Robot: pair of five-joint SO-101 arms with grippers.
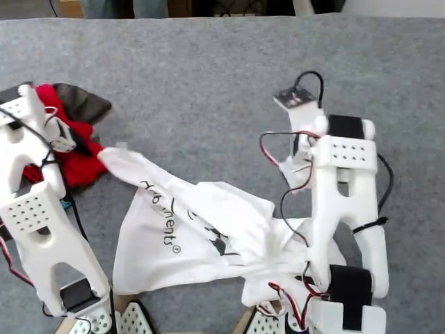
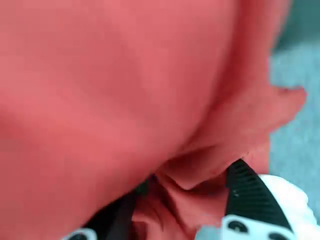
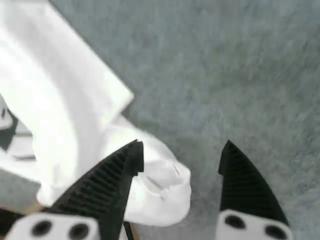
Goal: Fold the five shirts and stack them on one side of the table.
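High view, left to right: at the table's (image 1: pixel 208 69) left edge the left gripper (image 2: pixel 195 172) is sunk into a bunched red shirt (image 1: pixel 69 163), its jaws apart astride a loose fold. A dark garment (image 1: pixel 83 103) lies touching the red heap on its far side. The likely trouble here is a blind pinch. Closing on a random fold would probably lift the shirt as a knot, and could drag the dark garment along or pull the heap off the table's side.

At centre a white shirt (image 1: pixel 188 236) sprawls across the grey surface, one sleeve reaching out to touch the red heap. On the right, the right gripper (image 3: pixel 180 150) hovers with its jaws spread wide, one over the shirt's rumpled end and the other over bare table. A grab from there may catch only a wad of layers and twist the cloth further. The near hem lies close to the arms' bases, where loose wires could snag it.

The red shirt is soft, thick and deeply creased, with no edge to be found. The white shirt is thin and limp, carries dark print, and is wrinkled and doubled over itself at the right end. Neither is folded, and no stack has been started.
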